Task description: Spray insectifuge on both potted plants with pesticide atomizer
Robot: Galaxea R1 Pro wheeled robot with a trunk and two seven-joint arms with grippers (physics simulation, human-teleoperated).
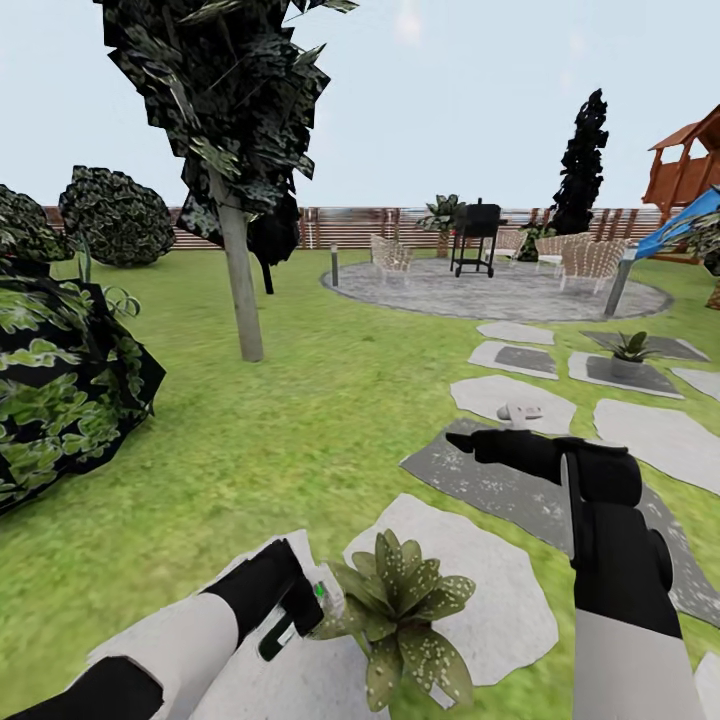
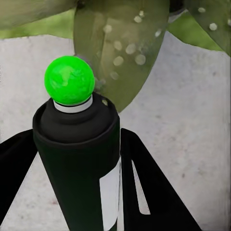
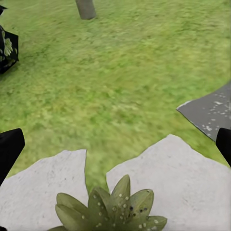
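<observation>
A black barbecue grill point(image 1: 477, 236) and pale wicker chairs point(image 1: 590, 262) are set on a round gravel patio point(image 1: 520, 292).

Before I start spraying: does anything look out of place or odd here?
One thing: a small white object lies on a stepping stone just beyond the right gripper; too small to identify. The pesticide atomizer sits clamped in the left gripper beside the near potted plant.

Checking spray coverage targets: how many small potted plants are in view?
2: one plant on the near stone beside the left tool; the other plant on a far grey stone, right. More may be hidden.
</observation>
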